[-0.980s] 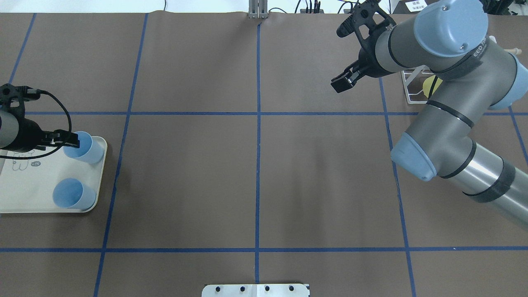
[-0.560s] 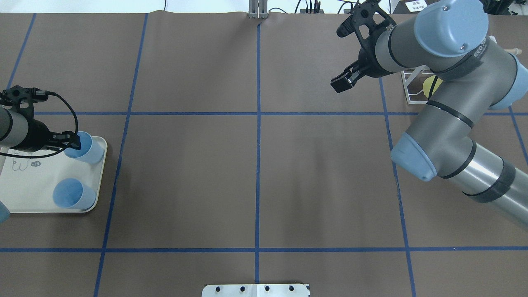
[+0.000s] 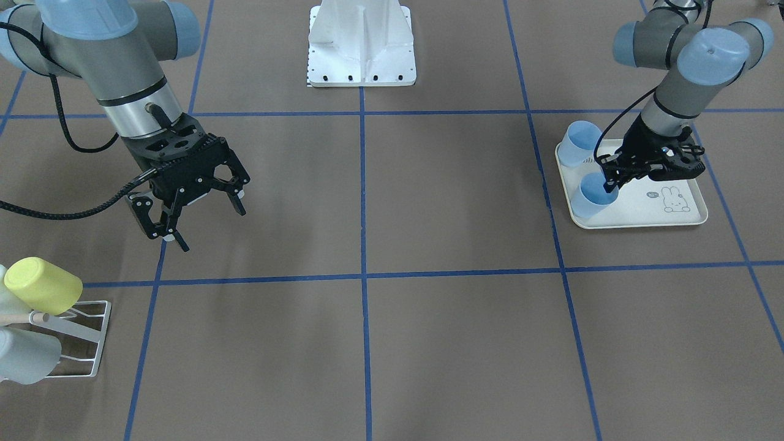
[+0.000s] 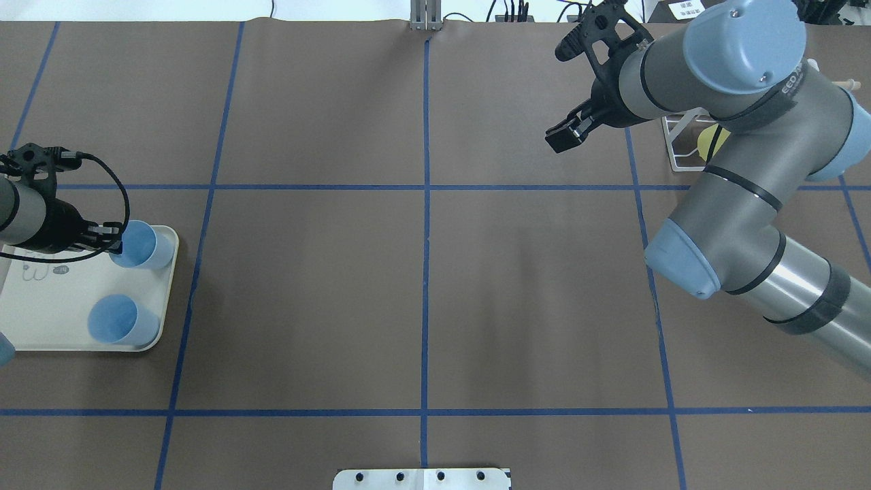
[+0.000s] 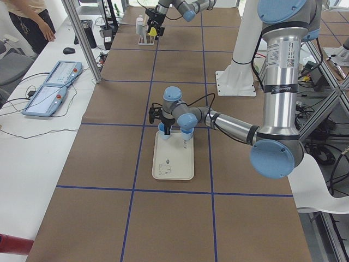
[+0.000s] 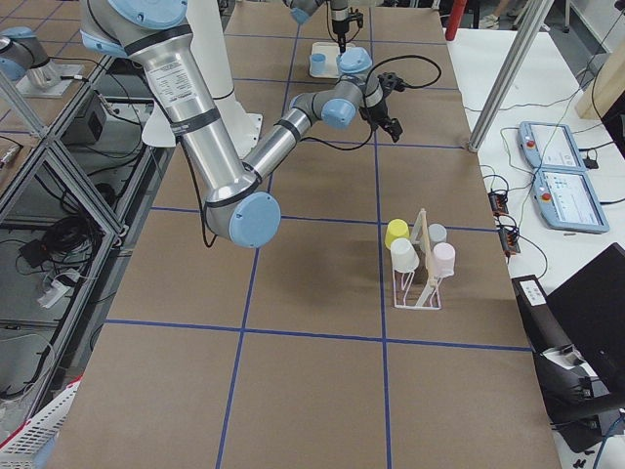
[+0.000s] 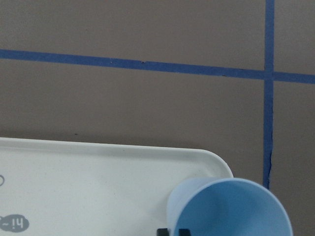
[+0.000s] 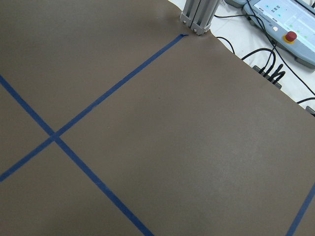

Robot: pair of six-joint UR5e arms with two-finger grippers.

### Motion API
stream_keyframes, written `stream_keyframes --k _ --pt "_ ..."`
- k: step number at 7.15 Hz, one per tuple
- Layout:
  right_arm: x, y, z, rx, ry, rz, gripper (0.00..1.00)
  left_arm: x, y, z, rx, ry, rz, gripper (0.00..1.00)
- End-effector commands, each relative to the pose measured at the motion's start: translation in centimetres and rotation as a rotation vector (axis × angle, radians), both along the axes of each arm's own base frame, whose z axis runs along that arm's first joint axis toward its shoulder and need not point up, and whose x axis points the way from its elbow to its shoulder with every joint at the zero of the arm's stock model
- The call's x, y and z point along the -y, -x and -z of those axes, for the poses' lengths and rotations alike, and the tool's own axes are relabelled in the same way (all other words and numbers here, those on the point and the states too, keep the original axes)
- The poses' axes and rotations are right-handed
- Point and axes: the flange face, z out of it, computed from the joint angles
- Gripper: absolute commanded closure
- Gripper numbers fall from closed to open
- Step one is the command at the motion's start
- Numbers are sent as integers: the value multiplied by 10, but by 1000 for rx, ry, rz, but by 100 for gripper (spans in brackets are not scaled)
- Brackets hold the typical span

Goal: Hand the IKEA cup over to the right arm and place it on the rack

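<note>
Left gripper is clamping the pale blue plastic cup at its rim; lifting straight up should avoid dragging the cream rabbit-print tray.

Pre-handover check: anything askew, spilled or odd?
Nothing stands out. The blue cup at the left fingers and the other blue cup stand upright on the tray; the rack stands upright with cups hung.

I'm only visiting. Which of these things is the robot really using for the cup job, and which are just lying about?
In the job:
blue cup, pinched at its rim by the left gripper
right gripper, open
rack

Lying about:
second blue cup
tray
yellow cup and pale cups on the rack
control tablets beside the table
</note>
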Motion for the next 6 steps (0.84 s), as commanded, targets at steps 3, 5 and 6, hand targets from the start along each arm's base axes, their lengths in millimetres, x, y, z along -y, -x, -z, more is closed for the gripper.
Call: stream_keyframes --k 3,5,6 --pt "-3 4 1 5 -7 8 0 10 25 13 -15 -11 46 100" --pt "-7 17 16 19 -25 28 0 30 61 30 -41 -29 130 100" --pt "-13 29 25 29 -35 49 0 46 67 61 -116 -8 162 100"
